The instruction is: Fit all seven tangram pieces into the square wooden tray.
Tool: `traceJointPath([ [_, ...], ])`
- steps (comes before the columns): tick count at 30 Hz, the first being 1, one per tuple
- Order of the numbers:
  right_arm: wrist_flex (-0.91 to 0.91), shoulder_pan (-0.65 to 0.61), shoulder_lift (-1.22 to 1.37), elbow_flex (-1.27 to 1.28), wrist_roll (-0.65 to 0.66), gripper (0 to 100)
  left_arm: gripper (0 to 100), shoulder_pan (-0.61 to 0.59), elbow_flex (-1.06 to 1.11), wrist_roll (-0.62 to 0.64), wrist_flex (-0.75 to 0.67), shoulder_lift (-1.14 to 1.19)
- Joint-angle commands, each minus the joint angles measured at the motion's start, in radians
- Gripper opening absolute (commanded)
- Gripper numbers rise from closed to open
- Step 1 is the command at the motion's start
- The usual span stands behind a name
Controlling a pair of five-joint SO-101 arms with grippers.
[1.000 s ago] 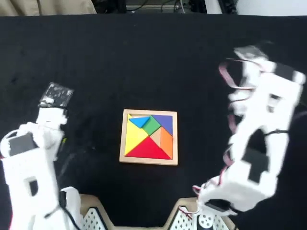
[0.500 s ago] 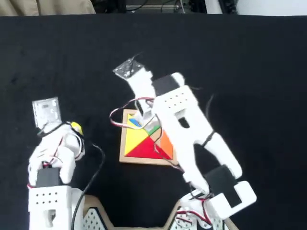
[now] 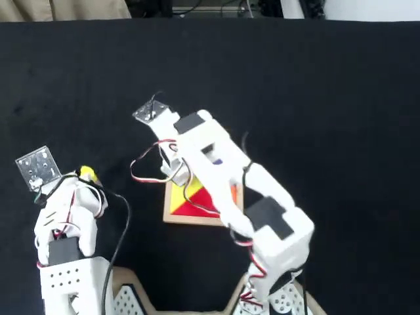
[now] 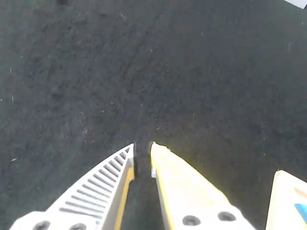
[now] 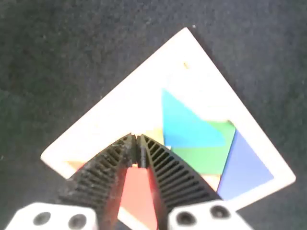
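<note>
Right wrist view looks down on the square pale wooden tray point(image 5: 110, 103). The right gripper point(image 5: 136, 141) hangs over it, black fingers pressed together on nothing, tips above a seam near the light blue triangle point(image 5: 184, 124) and the red triangle point(image 5: 136, 187). Coloured pieces lie inside the tray, but the light blue triangle lies askew over the green piece. The task looks nearly done, so the next move likely calls for sliding and turning the light blue triangle into its gap. The left gripper point(image 4: 144, 153) is closed and empty over the black cloth point(image 3: 315, 98), off to the tray's side. Beige fabric point(image 3: 65, 8) and cables point(image 3: 216, 6) edge the far side.
</note>
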Motion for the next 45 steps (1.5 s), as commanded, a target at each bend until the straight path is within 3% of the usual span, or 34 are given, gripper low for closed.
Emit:
traceJointPath([
  [1,-0.011,0.057,0.019,-0.088,-0.009,1.1,7,-0.008,-0.007,0.011,-0.026,-0.011],
  [13,-0.032,0.068,0.024,-0.124,0.034,1.1,8,0.018,-0.005,0.009,-0.026,-0.011],
  [20,0.046,0.121,-0.045,-0.162,0.034,1.1,8,0.018,-0.005,0.009,-0.026,-0.011],
  [32,-0.005,0.160,0.176,-0.268,0.034,1.1,8,0.019,-0.005,0.009,-0.026,-0.011],
  [40,0.169,0.157,0.067,-0.335,0.026,1.1,8,0.019,-0.005,0.009,-0.028,-0.011],
  [45,-0.049,0.157,0.091,-0.147,0.026,1.1,8,0.019,-0.005,0.009,-0.028,-0.011],
])
